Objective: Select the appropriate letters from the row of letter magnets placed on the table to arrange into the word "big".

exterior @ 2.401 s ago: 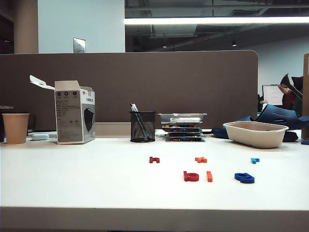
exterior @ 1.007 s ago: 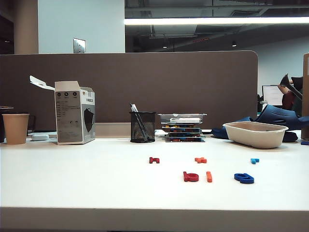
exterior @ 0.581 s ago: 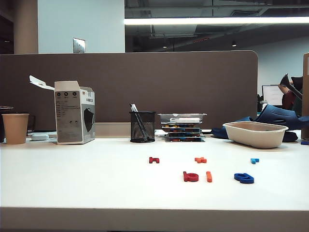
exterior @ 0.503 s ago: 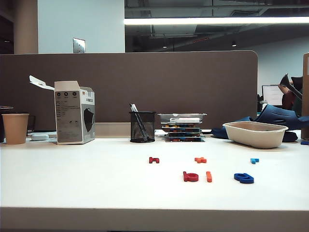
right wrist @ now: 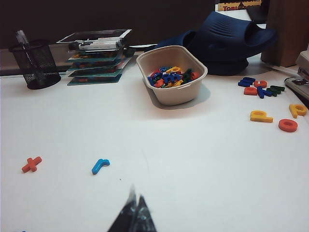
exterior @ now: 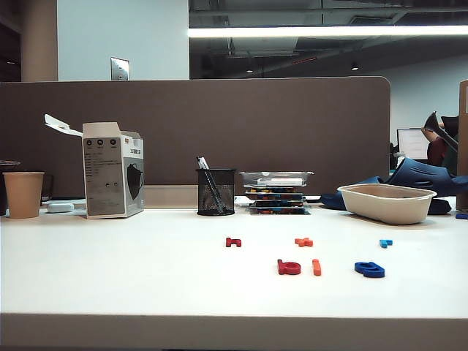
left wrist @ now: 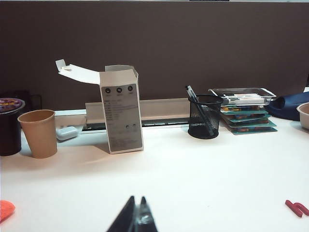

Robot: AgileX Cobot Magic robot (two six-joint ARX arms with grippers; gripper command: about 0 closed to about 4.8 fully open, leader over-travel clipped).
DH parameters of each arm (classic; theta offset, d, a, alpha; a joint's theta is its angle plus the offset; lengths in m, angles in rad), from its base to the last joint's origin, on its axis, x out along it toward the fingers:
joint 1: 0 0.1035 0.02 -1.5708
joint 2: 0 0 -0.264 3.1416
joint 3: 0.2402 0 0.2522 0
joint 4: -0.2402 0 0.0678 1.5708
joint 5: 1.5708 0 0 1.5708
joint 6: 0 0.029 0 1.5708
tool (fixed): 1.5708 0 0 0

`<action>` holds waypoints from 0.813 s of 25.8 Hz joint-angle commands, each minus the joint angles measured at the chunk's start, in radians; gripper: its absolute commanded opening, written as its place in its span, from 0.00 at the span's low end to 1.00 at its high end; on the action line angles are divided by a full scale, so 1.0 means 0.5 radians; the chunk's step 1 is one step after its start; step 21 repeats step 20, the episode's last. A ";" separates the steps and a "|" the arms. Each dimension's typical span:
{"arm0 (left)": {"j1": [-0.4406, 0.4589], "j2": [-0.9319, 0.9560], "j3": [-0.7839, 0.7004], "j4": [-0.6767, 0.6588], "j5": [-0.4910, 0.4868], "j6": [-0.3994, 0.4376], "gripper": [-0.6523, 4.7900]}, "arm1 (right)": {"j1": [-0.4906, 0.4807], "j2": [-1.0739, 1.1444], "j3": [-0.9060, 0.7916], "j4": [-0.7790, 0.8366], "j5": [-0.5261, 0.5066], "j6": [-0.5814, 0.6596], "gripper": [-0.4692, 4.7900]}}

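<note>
While both hover, left claw (left wrist: 135,220) closed, right claw (right wrist: 135,215) closed.

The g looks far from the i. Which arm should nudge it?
Probably the right: the blue g lies right of the orange i, on that arm's side. Left fingers and right fingers are shut, well above the table.

Smooth white table (exterior: 110,278), black wire-mesh pen cup (exterior: 216,191)

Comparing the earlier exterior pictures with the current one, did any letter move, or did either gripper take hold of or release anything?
Nothing visibly changed. The red b, orange i and dark blue g lie in the same places; neither gripper appears in the exterior view.
</note>
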 commanded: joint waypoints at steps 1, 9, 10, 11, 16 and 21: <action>0.004 0.000 -0.057 0.138 0.011 0.000 0.11 | 0.001 -0.017 -0.011 0.032 0.008 -0.009 0.08; 0.003 0.000 -0.079 0.085 0.013 -0.001 0.11 | 0.000 -0.017 -0.011 0.033 0.008 -0.009 0.08; 0.003 0.000 -0.079 0.076 0.013 -0.001 0.11 | 0.001 -0.018 -0.011 0.033 0.008 -0.009 0.08; 0.003 0.000 -0.079 0.066 0.012 -0.001 0.11 | 0.001 -0.017 -0.011 0.033 0.008 -0.009 0.08; 0.003 0.000 -0.079 0.048 0.013 -0.001 0.11 | 0.000 -0.017 -0.011 0.033 0.008 -0.009 0.08; 0.003 0.000 -0.079 0.048 0.013 -0.001 0.11 | 0.000 -0.017 -0.011 0.033 0.008 -0.009 0.08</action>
